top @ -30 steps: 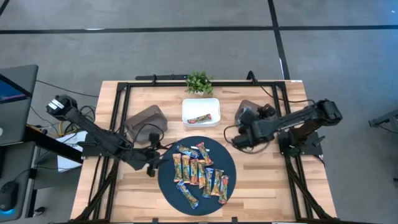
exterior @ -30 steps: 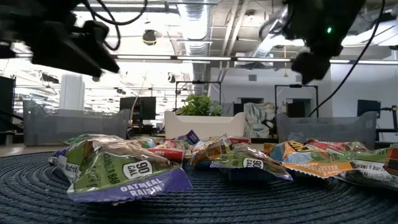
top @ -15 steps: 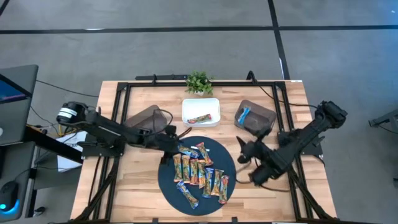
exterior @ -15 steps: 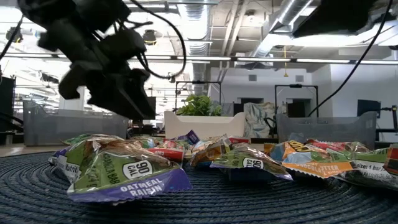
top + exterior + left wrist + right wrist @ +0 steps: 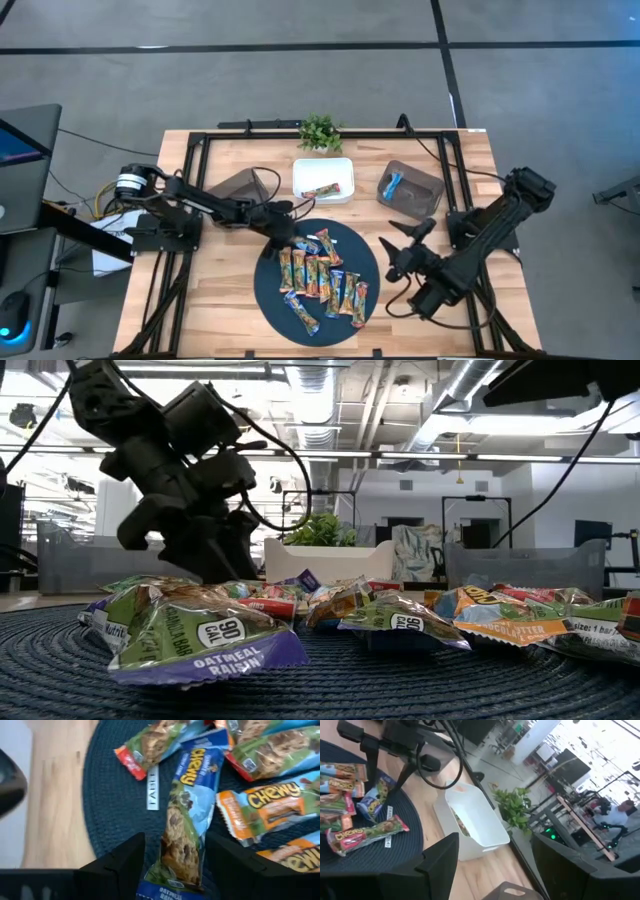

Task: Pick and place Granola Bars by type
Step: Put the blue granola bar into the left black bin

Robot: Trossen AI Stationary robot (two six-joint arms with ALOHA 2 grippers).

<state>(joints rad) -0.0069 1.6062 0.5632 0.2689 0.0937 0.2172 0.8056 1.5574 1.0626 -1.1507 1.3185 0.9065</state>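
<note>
Several granola bars point(image 5: 320, 280) lie in a heap on a dark round woven mat point(image 5: 268, 292). My left gripper point(image 5: 287, 235) is open and low over the heap's far-left end. In the left wrist view its fingers point(image 5: 125, 862) stand on either side of a blue-wrapped bar point(image 5: 190, 820) that lies flat on the mat. My right gripper point(image 5: 408, 238) is open and hovers beside the mat's right edge, holding nothing. One red bar point(image 5: 322, 190) lies in the white tray point(image 5: 300, 170). One blue bar point(image 5: 391, 183) lies in the right grey bin point(image 5: 425, 190).
A left grey bin point(image 5: 235, 185) stands behind my left arm. A small plant point(image 5: 320, 131) is at the far edge behind the white tray. A black frame point(image 5: 200, 140) runs round the table. Bare wood point(image 5: 420, 320) lies to the mat's right, under my right arm.
My left gripper has moved from the mat's left edge toward the right and far side, then down over the heap's far-left end. My right gripper has drawn back from over the right grey bin toward the near edge; a blue bar now shows in that bin.
</note>
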